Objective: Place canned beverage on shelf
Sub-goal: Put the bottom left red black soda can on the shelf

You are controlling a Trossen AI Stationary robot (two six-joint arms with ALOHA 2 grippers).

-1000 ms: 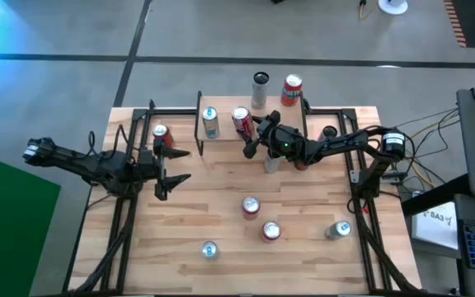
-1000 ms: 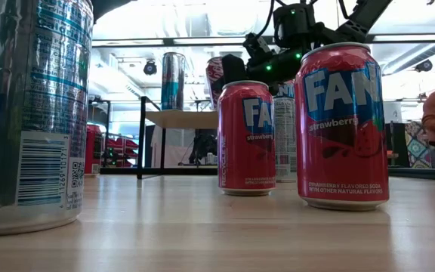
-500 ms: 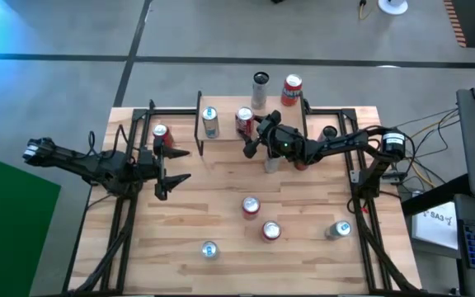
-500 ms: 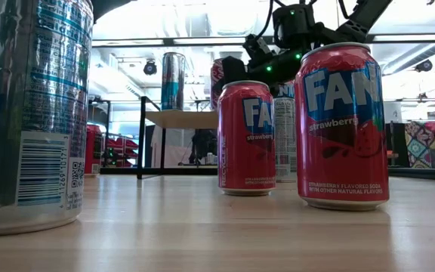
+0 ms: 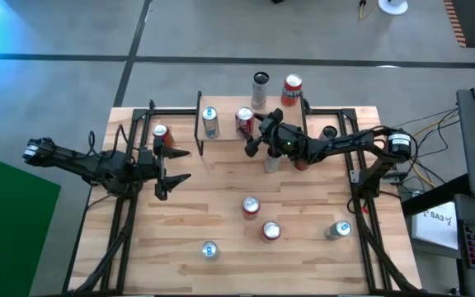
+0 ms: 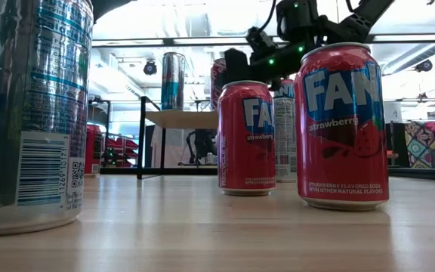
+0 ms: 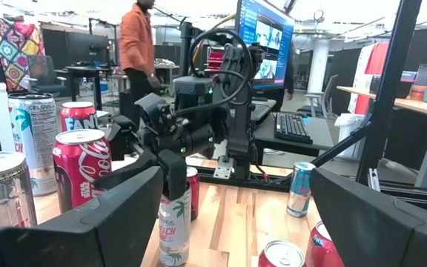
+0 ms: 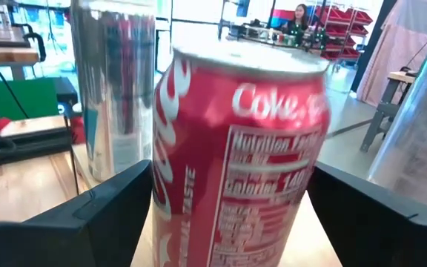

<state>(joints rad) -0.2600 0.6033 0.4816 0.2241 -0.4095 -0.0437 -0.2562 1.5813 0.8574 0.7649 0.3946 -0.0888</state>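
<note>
A red Coke can (image 5: 244, 120) stands upright on the shelf (image 6: 181, 119) at the table's far side, next to a silver-blue can (image 5: 210, 122). My right gripper (image 5: 255, 136) reaches in level from the table's right. It is open, with one finger on either side of the Coke can (image 8: 239, 148). At the table's left, my left gripper (image 5: 180, 165) waits open with nothing between its fingers, near a red can (image 5: 160, 132). My right gripper's fingers (image 8: 117, 200) flank the Coke can's lower wall (image 8: 170, 222), coming level from the table's right. The can fills the gap between them, and I cannot tell whether they touch it. The can stands upright on its own base.
A tall can (image 5: 260, 87) and a red can (image 5: 292, 89) stand at the far edge. A white can (image 5: 270, 162) stands under my right arm. Several cans stand on the near half of the table (image 5: 180, 223), two of them Fanta cans (image 6: 342, 125).
My right gripper has risen slightly and drawn back a little toward the table's right. The Coke can stays upright on the shelf.
</note>
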